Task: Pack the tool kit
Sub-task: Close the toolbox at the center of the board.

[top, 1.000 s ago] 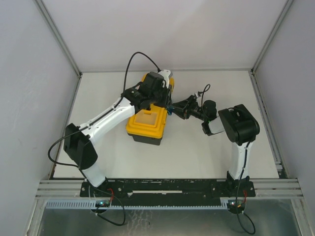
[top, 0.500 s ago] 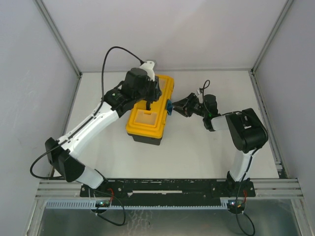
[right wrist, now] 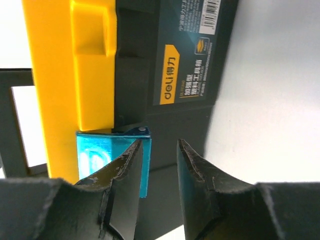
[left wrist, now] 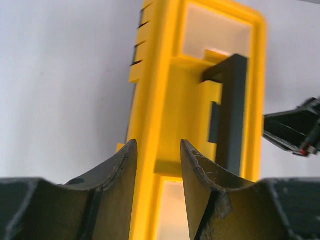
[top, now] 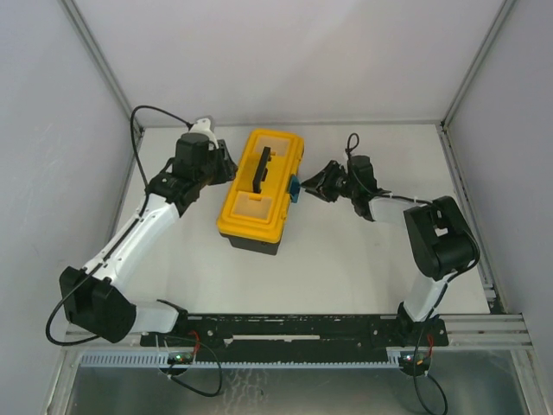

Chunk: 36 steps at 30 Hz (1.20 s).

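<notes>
The toolbox [top: 257, 197] stands mid-table with its yellow lid [left wrist: 187, 95] down and the black handle [top: 262, 168] standing upright on it. My left gripper [top: 223, 164] is open and empty, just off the box's left side; in its wrist view [left wrist: 158, 145] the lid's edge shows between the fingers. My right gripper [top: 308, 184] is open at the teal latch [top: 294, 188] on the box's right side. In the right wrist view [right wrist: 160, 145] one finger [right wrist: 125, 170] overlaps the latch [right wrist: 97, 155], against the black body [right wrist: 185, 65]. Pliers and screwdrivers are out of view.
The white table [top: 346, 259] is bounded by grey walls at the left, back and right. A metal rail [top: 294, 328] with both arm bases runs along the near edge. The right gripper's tip shows in the left wrist view [left wrist: 295, 131].
My left gripper has lifted off the lid and handle and swung left, off the box's side. My right gripper has stayed at the teal latch.
</notes>
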Each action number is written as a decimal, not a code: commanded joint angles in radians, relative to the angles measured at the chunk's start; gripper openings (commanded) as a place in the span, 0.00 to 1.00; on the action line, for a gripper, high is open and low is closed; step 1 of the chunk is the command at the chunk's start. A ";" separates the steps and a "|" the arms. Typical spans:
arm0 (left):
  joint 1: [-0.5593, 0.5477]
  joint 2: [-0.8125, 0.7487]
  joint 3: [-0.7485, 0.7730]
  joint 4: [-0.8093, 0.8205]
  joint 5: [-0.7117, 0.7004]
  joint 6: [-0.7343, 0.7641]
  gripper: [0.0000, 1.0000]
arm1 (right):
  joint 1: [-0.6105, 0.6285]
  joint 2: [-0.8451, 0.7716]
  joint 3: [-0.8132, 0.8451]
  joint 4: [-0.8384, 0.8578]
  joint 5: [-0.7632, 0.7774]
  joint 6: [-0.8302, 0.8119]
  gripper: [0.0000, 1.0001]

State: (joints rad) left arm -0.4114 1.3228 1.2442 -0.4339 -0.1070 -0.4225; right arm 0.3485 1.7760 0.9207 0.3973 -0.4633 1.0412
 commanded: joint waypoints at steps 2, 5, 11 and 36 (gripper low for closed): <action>0.053 0.010 -0.085 0.088 0.066 -0.064 0.45 | 0.066 -0.029 0.069 -0.230 0.084 -0.126 0.33; 0.052 0.056 -0.089 0.087 0.084 -0.064 0.45 | 0.094 -0.041 0.109 -0.329 0.152 -0.165 0.33; 0.053 0.120 -0.097 0.079 0.166 -0.040 0.44 | 0.131 -0.069 0.162 -0.439 0.233 -0.210 0.34; 0.028 0.185 -0.202 0.101 0.425 0.105 0.23 | 0.268 0.160 0.620 -0.712 0.343 -0.332 0.36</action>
State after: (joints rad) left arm -0.3302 1.4376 1.1061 -0.2924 0.1123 -0.3149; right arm 0.5495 1.9175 1.4197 -0.4702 -0.0376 0.6888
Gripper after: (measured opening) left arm 0.254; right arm 0.356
